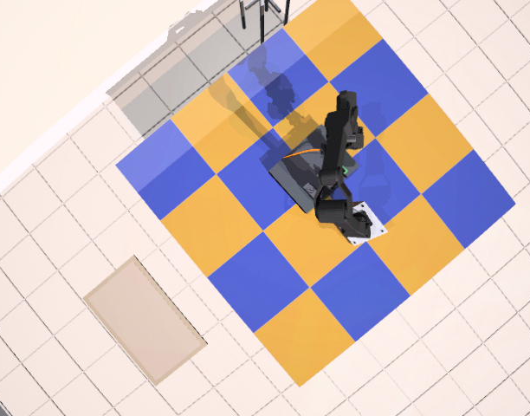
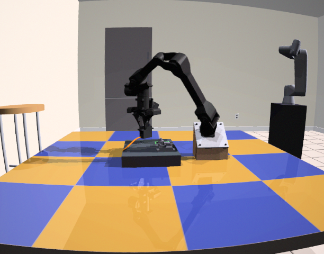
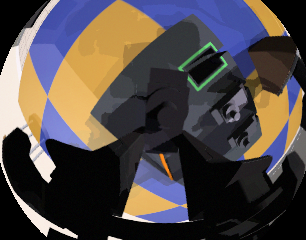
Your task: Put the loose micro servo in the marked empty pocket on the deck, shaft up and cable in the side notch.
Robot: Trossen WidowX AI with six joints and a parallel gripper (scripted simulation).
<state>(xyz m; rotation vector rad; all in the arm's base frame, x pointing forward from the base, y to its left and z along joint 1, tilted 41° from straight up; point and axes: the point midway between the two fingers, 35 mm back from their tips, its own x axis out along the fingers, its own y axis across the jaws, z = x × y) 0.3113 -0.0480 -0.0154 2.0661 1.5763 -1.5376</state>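
My gripper point(image 2: 145, 128) point(image 3: 163, 132) is shut on the dark micro servo point(image 2: 146, 133) point(image 3: 167, 95) and holds it a little above the deck point(image 1: 288, 190) point(image 2: 151, 161) point(image 3: 143, 75). The servo's round output-shaft side faces up toward the wrist camera. Its orange cable point(image 1: 300, 153) point(image 2: 132, 142) point(image 3: 166, 166) trails down toward the deck's left edge in the exterior view. The empty pocket's green outline point(image 1: 345, 170) point(image 3: 212, 77) lies beyond and to the right of the servo in the wrist view. The arm hides the fingers and servo in the top view.
Other mounted servo parts point(image 1: 309, 188) point(image 2: 162, 143) point(image 3: 232, 112) rise from the deck near the pocket. The arm's base block point(image 2: 210, 153) with its white plate point(image 1: 378, 230) point(image 2: 211, 142) stands beside the deck. A stool point(image 2: 18, 108) is beyond the mat's left side in the exterior view.
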